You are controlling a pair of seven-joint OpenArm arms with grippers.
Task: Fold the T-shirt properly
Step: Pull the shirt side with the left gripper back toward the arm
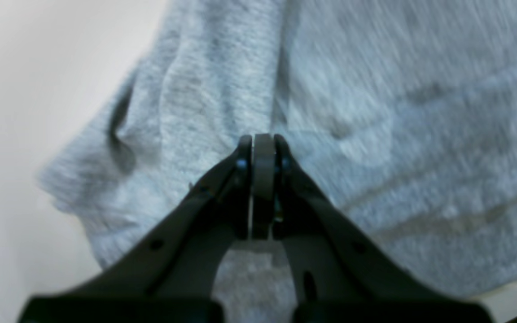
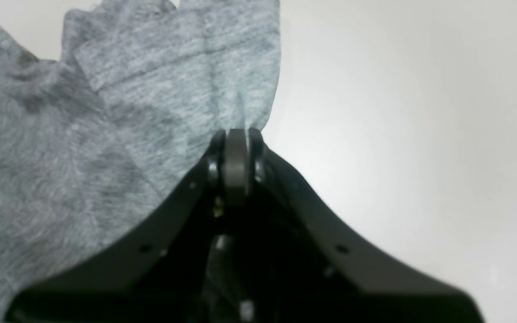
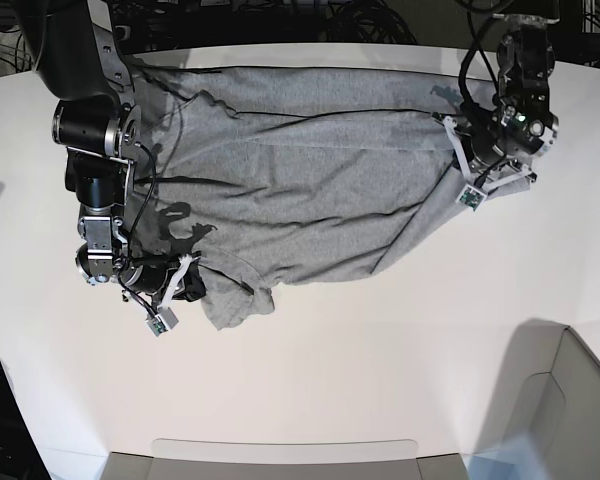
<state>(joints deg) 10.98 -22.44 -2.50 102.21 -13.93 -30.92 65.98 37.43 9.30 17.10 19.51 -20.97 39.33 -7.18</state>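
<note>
Both claws are clamped down on cloth right now. Left claw [image 1: 263, 148] has its jaws pinched together on a fold of the T-shirt [image 3: 310, 190], with grey fabric bunched to both sides of the tips and running away beyond them. Right claw [image 2: 236, 139] is pinched tight on an edge of the shirt too; cloth spreads off to one side of it and bare desk [image 2: 397, 134] sits on the other.

Further out, in the base view, the shirt lies spread but rumpled across the far half of the desk, stretched between the two claws, one sleeve flopped out just beside the right claw.

Looks to me like the grab-and-carry part of a fold. Next move probably calls for opening the left claw to let go of the cloth while the right claw stays where it is, so the cloth lays over flat instead of wadding up.
</note>
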